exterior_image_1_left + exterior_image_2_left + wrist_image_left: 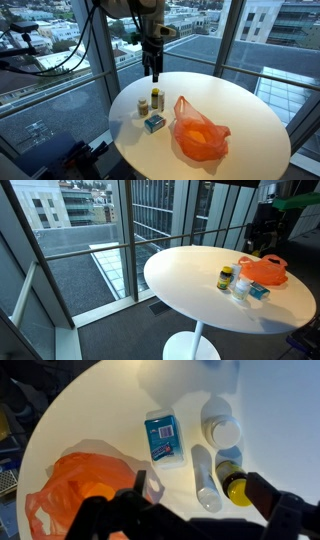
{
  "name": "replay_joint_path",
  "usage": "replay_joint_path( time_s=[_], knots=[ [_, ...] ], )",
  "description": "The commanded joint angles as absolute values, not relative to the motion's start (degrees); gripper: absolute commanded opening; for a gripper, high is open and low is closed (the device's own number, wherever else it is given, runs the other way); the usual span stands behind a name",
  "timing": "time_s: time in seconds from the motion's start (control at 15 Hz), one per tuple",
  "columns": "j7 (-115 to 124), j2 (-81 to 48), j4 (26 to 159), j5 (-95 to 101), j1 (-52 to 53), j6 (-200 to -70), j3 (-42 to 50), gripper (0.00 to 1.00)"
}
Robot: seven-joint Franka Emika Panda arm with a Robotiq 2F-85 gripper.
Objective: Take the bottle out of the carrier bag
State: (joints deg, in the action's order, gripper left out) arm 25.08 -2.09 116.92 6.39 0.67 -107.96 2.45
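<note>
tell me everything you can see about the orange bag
The bag is thin, crinkled orange plastic, lying slumped on the white round table near its edge. One handle loop stands up. Its contents cannot be made out. A blue box lies close beside it; the tool hangs apart, above the table.

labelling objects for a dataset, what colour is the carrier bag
Orange. The carrier bag shows best in an exterior view, lying crumpled on the white table.
</note>
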Motion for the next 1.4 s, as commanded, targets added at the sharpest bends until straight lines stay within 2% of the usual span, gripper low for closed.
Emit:
replay_joint_path(
  time_s=[0.0, 0.33, 1.33],
  knots=[
    [16.6, 0.0, 115.8, 3.2, -1.0, -101.9, 2.7, 1.0],
    [11.6, 0.6, 114.3, 2.7, -2.3, -96.0, 3.2, 1.0],
    [13.1, 0.5, 115.4, 3.9, -2.1, -97.5, 2.9, 1.0]
  ],
)
